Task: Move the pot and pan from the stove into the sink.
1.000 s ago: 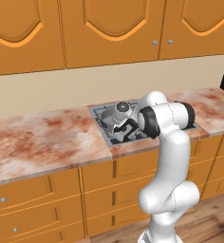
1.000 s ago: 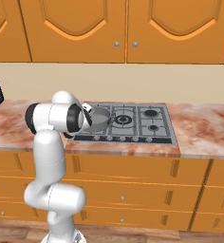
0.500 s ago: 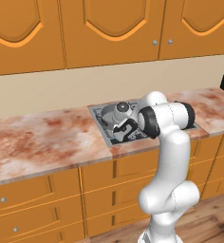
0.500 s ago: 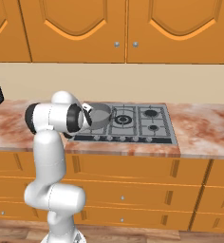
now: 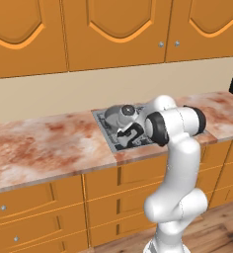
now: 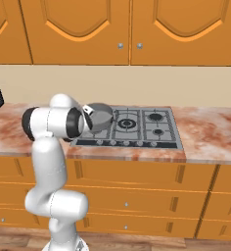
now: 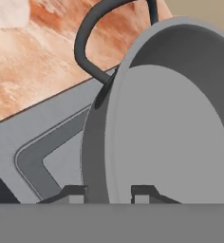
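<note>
pot: smooth grey metal, round and straight-walled, dark loop handle, on the stove's left side
gripper: jaws clamped on the pot's rim
counter: mottled reddish marble

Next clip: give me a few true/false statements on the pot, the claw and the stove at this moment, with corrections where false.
1. The claw is shut on the pot's rim. True.
2. The pot lies in a sink. False: it is at the left end of the stove, tilted.
3. The cabinet doors above the counter are shut. True.
4. A frying pan sits on the stove's right burners. False: those burners are bare.
5. The pot has a dark loop handle. True.
</note>
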You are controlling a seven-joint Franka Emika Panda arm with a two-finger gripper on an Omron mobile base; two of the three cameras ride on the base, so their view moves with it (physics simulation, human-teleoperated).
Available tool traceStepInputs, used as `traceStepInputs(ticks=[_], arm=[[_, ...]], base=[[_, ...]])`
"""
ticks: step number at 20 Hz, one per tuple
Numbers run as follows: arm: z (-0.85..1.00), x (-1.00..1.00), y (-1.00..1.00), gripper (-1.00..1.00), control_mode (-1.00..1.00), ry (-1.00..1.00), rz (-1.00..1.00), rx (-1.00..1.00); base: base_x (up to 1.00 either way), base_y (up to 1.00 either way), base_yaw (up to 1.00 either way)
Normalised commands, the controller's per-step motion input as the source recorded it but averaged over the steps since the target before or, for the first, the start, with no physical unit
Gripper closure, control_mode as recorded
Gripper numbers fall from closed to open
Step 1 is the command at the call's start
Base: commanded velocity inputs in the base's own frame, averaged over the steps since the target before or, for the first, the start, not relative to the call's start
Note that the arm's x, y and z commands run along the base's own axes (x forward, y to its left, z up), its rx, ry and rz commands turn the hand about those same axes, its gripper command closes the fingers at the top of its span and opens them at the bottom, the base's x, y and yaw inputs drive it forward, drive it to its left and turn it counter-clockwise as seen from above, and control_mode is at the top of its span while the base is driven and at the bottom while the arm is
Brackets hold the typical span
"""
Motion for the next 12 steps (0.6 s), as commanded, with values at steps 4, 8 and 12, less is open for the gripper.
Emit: traceStepInputs(ticks=[4,8,12], arm=[[0.75,-0.21,0.00,1.00,-1.00,0.01,0.00,0.06],[0.83,-0.32,0.00,1.00,-1.00,0.07,0.00,0.07],[0.89,-0.34,0.00,1.00,-1.00,0.11,0.00,0.07]], base=[[0.00,0.00,0.00],[0.00,0.00,0.00],[0.00,0.00,0.00]])
